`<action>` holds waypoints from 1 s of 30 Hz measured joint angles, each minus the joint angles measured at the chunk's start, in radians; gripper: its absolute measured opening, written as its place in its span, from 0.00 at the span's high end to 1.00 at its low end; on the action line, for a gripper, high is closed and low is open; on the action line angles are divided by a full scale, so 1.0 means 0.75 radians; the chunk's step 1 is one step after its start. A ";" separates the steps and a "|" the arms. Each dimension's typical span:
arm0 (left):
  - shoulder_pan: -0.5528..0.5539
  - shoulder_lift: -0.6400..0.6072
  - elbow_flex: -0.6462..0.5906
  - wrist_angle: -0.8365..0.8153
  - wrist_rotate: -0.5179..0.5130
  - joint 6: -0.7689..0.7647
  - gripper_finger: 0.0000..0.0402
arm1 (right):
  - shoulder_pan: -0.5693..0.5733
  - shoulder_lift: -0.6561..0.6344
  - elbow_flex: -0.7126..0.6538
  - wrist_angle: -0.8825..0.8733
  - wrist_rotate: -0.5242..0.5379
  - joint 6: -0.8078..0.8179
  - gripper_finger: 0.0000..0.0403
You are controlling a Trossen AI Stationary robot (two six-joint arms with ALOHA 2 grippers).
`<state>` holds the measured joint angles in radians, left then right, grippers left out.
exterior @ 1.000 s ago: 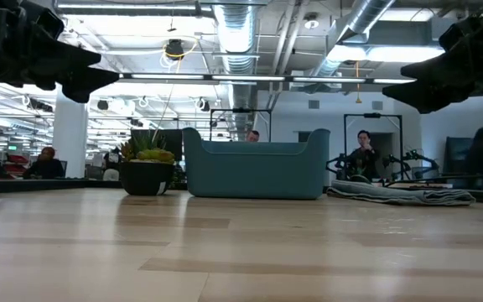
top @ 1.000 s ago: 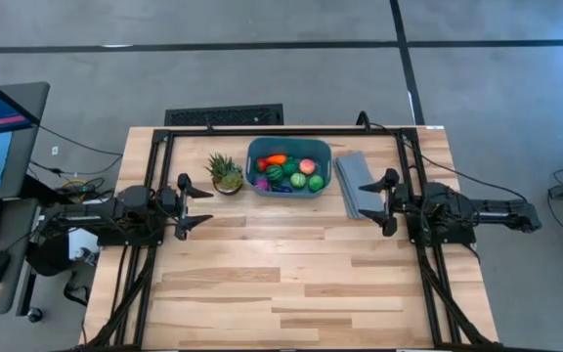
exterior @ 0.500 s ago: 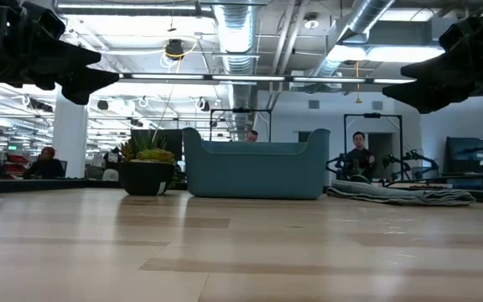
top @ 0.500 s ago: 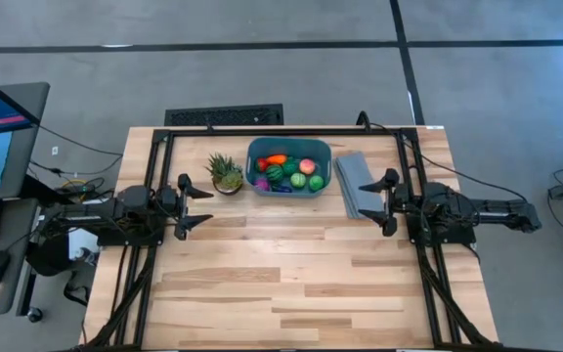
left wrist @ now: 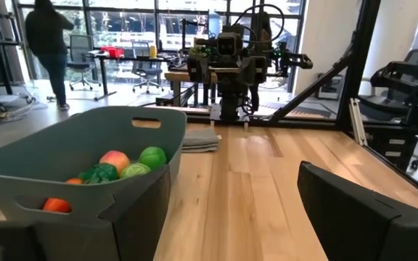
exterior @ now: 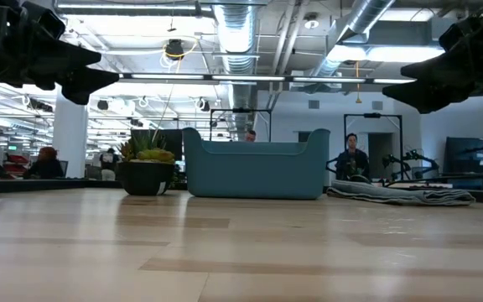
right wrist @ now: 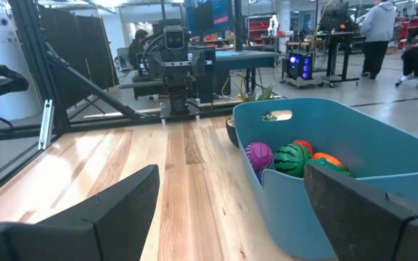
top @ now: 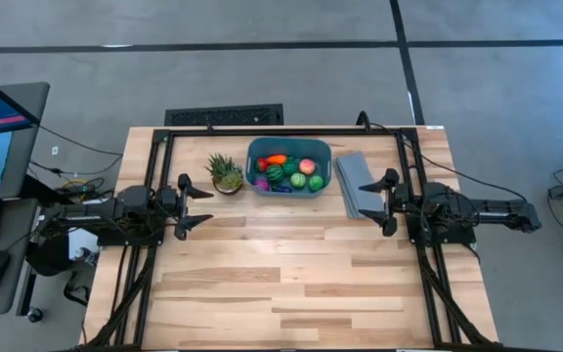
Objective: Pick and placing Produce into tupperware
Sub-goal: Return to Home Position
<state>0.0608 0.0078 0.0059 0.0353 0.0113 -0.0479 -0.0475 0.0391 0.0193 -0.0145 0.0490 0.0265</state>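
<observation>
**Teal tub (top: 288, 142) holds the toy produce (top: 289, 172); both grippers hang open and empty**

From above, the tub sits at the far middle of the wooden table (top: 291, 274), with the fruit and vegetables piled inside it. A potted plant (top: 226, 173) stands just beside it on the left and a grey slab (top: 352, 183) lies just beside it on the right. The left gripper (top: 203, 206) is at the table's left edge and the right gripper (top: 368, 202) at the right edge, near the slab. Both have their fingers spread wide and nothing between them.

At table height, the tub (exterior: 254, 170) stands between the plant (exterior: 146, 172) and the slab (exterior: 401, 195). Both arms hang dark at the upper corners, off the table.

The left wrist camera shows a peach (left wrist: 115, 159) and a green ball (left wrist: 152, 156) inside the tub. Its own fingers (left wrist: 361, 217) are well apart.

The right wrist camera shows a magenta piece (right wrist: 258, 154) and a watermelon (right wrist: 291, 157) in the tub. Its fingers (right wrist: 107, 210) are also wide apart.
</observation>
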 joint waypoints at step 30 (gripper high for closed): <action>0.000 0.000 0.000 0.000 0.000 0.012 0.28 | 0.000 0.000 0.000 0.000 0.000 0.000 0.09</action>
<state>0.0608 0.0081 0.0059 0.0353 0.0113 -0.0386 -0.0472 0.0391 0.0193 -0.0143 0.0490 0.0269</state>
